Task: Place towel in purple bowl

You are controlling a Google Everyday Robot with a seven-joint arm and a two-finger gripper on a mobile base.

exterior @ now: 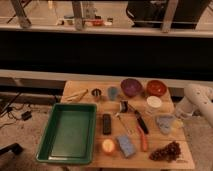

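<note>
1. Work surface. A light wooden rectangular table (114,162) stands in front of a dark wall with a pale rail along it.

2. Task items. The towel (163,123), a small pale grey-blue wrinkled cloth, lies on the table near its right edge. It is in front of a white round lid-like disc (153,102). The round dark purple plastic bowl (131,86) stands at the rear of the table, well apart from the towel. A red-orange bowl (156,87) of similar size stands just beside it on the right. The towel is not in either bowl.

3. Arm. The white robot arm (197,98) enters from the right side. The gripper (175,118) is at the right edge of the towel, low over the table. Whether the claw is wide, narrow or holding the cloth cannot be told.

4. Other items.
- A green rectangular plastic tray (55,150) occupies the left front of the table.
- A black oblong remote-like block (106,123) lies just right of the tray.
- A blue rectangular sponge-like block (125,145) lies near the front edge, beside a round orange object (108,145).
- A red-handled tool (143,141) lies between the sponge block and a dark cluster resembling grapes (167,150).
- A small metal cup (96,93) stands at the rear left.
</note>
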